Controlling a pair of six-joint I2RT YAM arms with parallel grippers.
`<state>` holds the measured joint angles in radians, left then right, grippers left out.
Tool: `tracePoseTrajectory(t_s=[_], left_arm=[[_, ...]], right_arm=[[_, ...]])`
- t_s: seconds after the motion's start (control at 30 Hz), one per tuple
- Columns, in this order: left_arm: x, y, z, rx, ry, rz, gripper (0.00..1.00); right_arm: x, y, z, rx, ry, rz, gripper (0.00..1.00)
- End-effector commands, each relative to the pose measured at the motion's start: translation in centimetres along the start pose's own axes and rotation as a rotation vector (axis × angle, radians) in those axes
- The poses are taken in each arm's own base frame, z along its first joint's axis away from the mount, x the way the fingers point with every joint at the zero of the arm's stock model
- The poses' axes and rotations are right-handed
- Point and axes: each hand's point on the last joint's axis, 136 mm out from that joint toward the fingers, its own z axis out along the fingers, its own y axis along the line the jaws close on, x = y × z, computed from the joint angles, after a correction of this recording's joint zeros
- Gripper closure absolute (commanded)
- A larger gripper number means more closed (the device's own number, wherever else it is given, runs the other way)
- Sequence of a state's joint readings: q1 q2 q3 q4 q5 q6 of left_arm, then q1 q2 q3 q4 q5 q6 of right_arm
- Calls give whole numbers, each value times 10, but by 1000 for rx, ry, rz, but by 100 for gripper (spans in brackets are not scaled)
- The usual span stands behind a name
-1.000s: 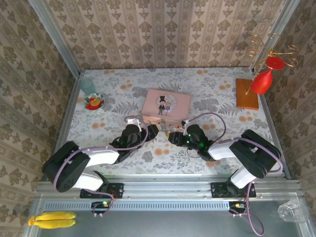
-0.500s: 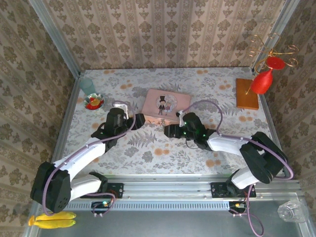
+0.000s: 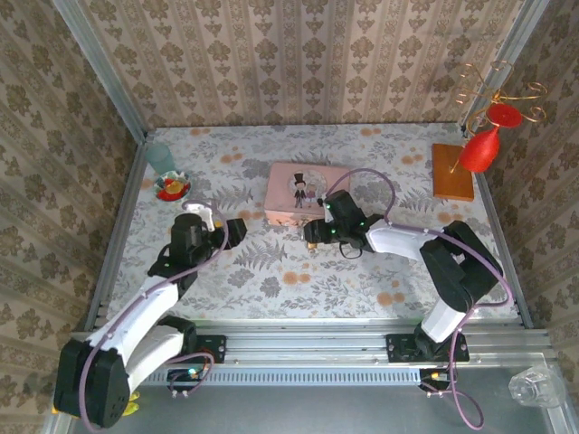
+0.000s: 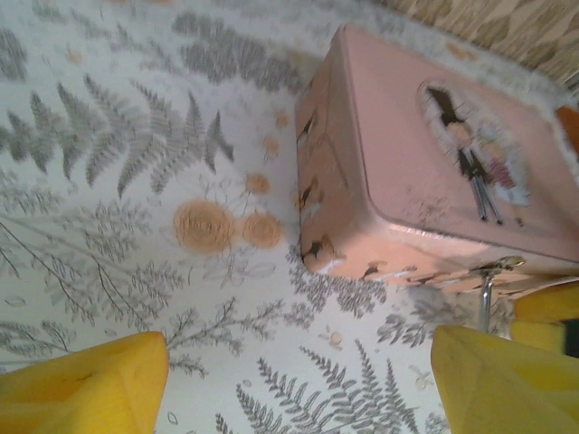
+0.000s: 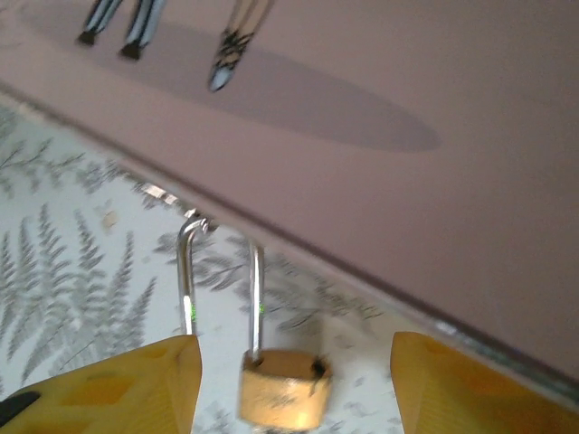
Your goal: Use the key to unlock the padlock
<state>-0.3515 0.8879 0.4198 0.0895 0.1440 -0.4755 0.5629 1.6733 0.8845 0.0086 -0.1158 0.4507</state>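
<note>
Left tool (image 3: 233,231) farther left — padlock (image 5: 283,389) at pink tin (image 3: 306,192)

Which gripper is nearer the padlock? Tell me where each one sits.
Right. The right gripper straddles the padlock, one finger on each side. The left gripper sits apart, left of the pink tin.

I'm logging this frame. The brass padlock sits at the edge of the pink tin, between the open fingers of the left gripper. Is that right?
Wrong arm. The right wrist view shows the brass padlock at the edge of the pink tin, between the open fingers of the right gripper, not the left.
</note>
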Motion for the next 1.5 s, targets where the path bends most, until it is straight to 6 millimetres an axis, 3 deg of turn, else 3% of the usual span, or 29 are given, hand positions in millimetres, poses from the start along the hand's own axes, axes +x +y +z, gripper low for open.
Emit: tracePoseTrajectory(t_s=[0.0, 0.2, 0.37, 1.07, 1.33, 1.47], left_arm=[[6, 11, -6, -44, 7, 36, 23], [12, 17, -4, -39, -2, -3, 22], [13, 17, -5, -35, -13, -9, 22], [12, 21, -6, -25, -36, -53, 22], [11, 18, -8, -12, -28, -46, 22], [7, 18, -13, -25, -49, -25, 22]], right_arm=[[-18, -17, -5, 19, -17, 24, 41], [-18, 3, 5, -126, -18, 131, 50], [-14, 2, 6, -174, -93, 214, 60], [-10, 10, 32, -217, -68, 228, 74], [0, 9, 34, -205, -50, 241, 96], [-3, -4, 29, -131, -109, 307, 100]])
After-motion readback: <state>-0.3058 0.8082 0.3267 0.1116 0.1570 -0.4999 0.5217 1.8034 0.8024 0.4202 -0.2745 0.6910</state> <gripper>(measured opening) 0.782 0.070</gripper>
